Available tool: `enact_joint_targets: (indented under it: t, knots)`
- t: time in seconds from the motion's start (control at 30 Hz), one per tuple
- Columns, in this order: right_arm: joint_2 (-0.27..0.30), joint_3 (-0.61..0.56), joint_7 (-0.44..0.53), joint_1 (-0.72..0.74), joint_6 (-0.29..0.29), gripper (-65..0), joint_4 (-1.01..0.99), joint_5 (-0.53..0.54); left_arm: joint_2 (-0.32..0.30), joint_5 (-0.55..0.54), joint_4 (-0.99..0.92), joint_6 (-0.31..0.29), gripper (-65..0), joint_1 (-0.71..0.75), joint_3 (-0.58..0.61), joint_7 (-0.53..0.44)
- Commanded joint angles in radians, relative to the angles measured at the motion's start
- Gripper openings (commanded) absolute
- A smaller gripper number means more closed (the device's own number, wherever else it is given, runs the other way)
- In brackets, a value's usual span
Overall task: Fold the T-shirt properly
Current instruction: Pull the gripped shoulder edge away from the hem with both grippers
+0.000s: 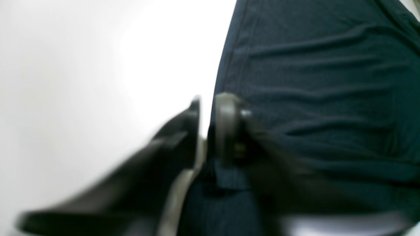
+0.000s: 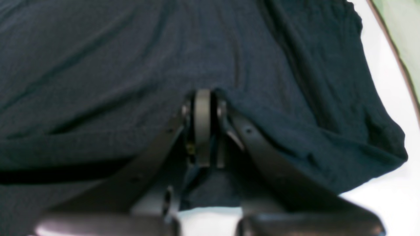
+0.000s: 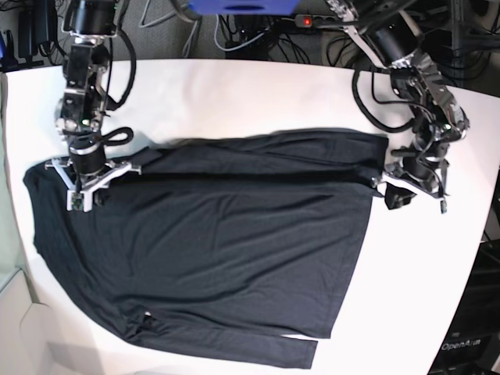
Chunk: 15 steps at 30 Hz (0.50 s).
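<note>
We see the right hand [image 2: 202, 127] nearly shut above the T-shirt [image 3: 219, 242], while blur hides whether the left hand [image 1: 210, 131] grips it.

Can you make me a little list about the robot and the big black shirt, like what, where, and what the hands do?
thing: T-shirt, black, long-sleeved
where: spread on the white table
shape: top part folded down, some wrinkles
left hand: at the shirt's edge, fingers a little apart
right hand: shut, above the shirt; a pinch is unclear
</note>
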Motion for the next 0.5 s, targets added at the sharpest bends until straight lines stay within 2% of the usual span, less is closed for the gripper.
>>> enact_joint_targets:
  t: [0.0,0.07,0.13,0.2,0.33,0.47]
  knots:
    - [0.008,0.003,0.026,0.015,-0.003,-56.6,0.017,0.0,-0.008,-0.02,0.025,-0.009,-44.3,-0.015,0.002,-0.026]
    - [0.008,0.003,0.026,0.012,-0.003,-48.4,0.017,0.0,-0.008,-0.021,0.026,-0.012,-39.6,-0.007,0.002,-0.027]
    - [0.008,0.003,0.034,-0.009,-0.002,-40.8,0.02,0.0,-0.008,-0.03,0.026,-0.02,-39.2,0.001,0.002,-0.027]
    - [0.008,0.002,0.034,-0.012,0.006,-35.9,0.021,0.0,-0.008,-0.03,0.026,-0.021,-39.0,0.001,0.0,-0.027]
    - [0.01,0.008,0.034,-0.014,0.11,-34.2,0.025,0.0,-0.008,-0.03,0.035,-0.023,-38.9,0.01,0.0,-0.023]
    - [0.007,0.022,0.036,-0.057,0.113,-34.2,0.071,0.0,0.0,-0.032,0.132,-0.023,-38.8,0.094,0.005,-0.02]
